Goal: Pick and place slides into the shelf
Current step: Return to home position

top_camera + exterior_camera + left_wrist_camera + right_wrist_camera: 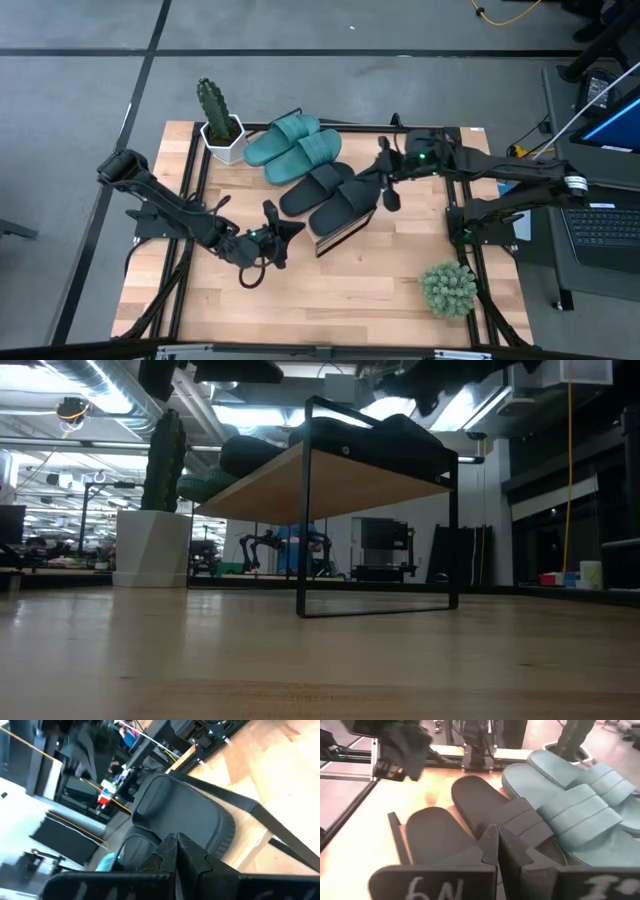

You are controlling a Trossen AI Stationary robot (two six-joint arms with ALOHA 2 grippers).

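Observation:
All four slides lie side by side on the slanted shelf (338, 238), whose plank (320, 485) stands on a thin black frame. The teal pair (295, 145) (580, 805) is toward the far left. The black pair (318, 185) (345, 208) lies nearer. My left gripper (297, 229) (175, 840) is shut, just off the shelf's near-left corner, pointing at the nearer black slide (180, 815). My right gripper (392, 200) (494, 832) is shut and hovers at the right end of the black slides (490, 805). My right gripper's shut fingertips (487, 837) stand over the black slides from the table's right side, but I cannot tell whether they touch a slide. My left gripper touches nothing that shows.
A cactus in a white pot (220, 125) (160, 510) stands at the shelf's far-left corner. A small bushy green plant (448, 288) sits near the table's near-right corner. Bare wooden tabletop (330, 300) stretches along the near side. A laptop sits beyond the right edge.

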